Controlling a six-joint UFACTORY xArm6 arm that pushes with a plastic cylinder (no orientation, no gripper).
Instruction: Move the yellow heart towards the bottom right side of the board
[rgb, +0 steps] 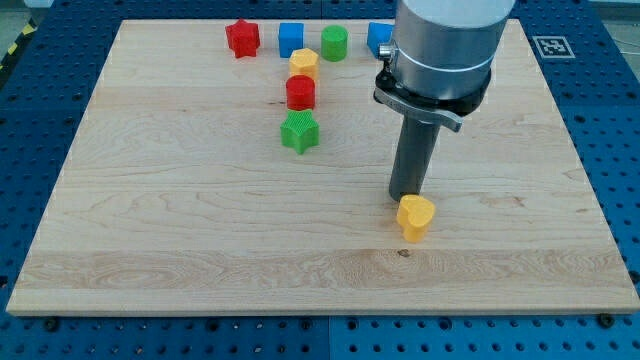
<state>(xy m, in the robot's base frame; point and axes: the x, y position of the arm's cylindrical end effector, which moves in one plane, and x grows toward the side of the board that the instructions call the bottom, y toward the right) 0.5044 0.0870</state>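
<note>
Landmark for all positions: the yellow heart.

The yellow heart lies on the wooden board, right of the board's centre and in its lower half, short of the bottom right corner.

My tip rests just above and slightly left of the heart, touching or nearly touching its upper left edge; contact cannot be confirmed. The arm ends in a plain rod, so there is no pincer to be apart or together.

Other blocks, all up and left of the heart, well apart from it:
- green star, nearest
- red cylinder, above the star
- yellow hexagon-like block
- green cylinder
- blue cube
- red star, farthest left
- second blue block, almost straight above the heart, partly hidden by the arm; shape unclear.
</note>
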